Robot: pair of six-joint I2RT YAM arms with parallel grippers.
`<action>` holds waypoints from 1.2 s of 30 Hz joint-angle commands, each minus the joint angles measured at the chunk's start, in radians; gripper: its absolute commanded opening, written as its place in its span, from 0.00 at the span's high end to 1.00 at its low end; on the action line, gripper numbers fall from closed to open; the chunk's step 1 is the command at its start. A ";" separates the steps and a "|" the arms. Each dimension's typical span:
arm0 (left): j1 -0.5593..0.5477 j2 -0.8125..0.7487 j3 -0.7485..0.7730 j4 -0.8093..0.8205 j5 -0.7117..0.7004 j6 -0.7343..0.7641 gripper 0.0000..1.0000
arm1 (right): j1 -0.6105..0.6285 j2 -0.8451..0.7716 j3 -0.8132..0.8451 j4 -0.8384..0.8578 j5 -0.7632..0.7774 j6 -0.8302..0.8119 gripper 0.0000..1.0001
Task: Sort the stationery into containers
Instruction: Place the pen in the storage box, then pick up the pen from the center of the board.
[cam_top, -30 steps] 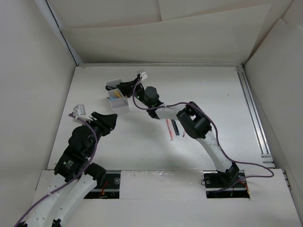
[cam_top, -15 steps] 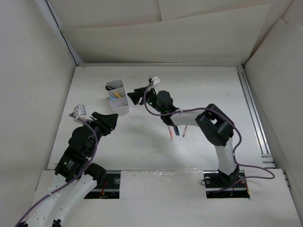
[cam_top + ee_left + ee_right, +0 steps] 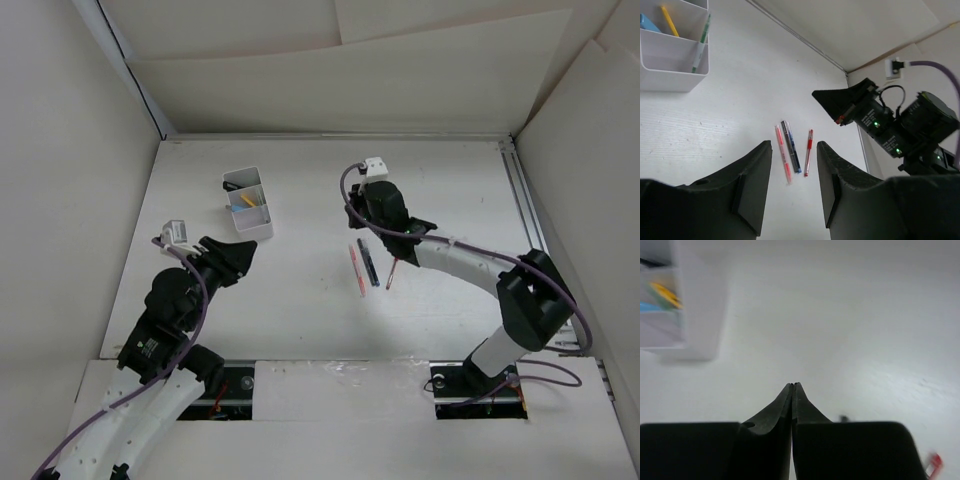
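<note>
The white three-compartment box [image 3: 248, 207] stands at the back left. It holds a yellow pen [image 3: 669, 20], a blue item [image 3: 647, 22] and a green-tipped pen [image 3: 700, 46]. Four pens lie side by side mid-table: a pink-red one [image 3: 356, 269], a dark one, a clear blue one and a red one [image 3: 393, 270]. My right gripper [image 3: 358, 222] is shut and empty, held above the table just behind the pens, pointing left towards the box [image 3: 690, 315]. My left gripper [image 3: 240, 252] is open and empty, in front of the box, with the four pens [image 3: 790, 152] seen between its fingers.
A metal rail [image 3: 535, 240] runs along the table's right side. White walls close in the back and both sides. The right arm's elbow [image 3: 530, 295] hangs over the right part of the table.
My right gripper has pulled back from the box and swung right to above the four pens, jaws shut. The left arm has not moved.
</note>
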 commanded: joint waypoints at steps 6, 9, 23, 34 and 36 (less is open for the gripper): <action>-0.002 0.013 -0.013 0.056 0.050 0.006 0.63 | -0.051 0.048 0.051 -0.396 0.048 -0.086 0.67; -0.002 0.013 -0.013 0.047 0.050 0.006 0.63 | -0.065 0.086 0.062 -0.418 0.023 -0.086 0.63; -0.002 0.004 -0.042 0.056 0.060 0.006 0.63 | -0.017 0.206 0.125 -0.407 -0.049 -0.115 0.72; -0.002 0.013 -0.033 0.066 0.069 0.006 0.63 | -0.008 0.270 0.134 -0.389 -0.072 -0.115 0.70; -0.002 0.013 -0.033 0.066 0.069 0.006 0.63 | -0.008 0.282 0.134 -0.389 -0.072 -0.106 0.70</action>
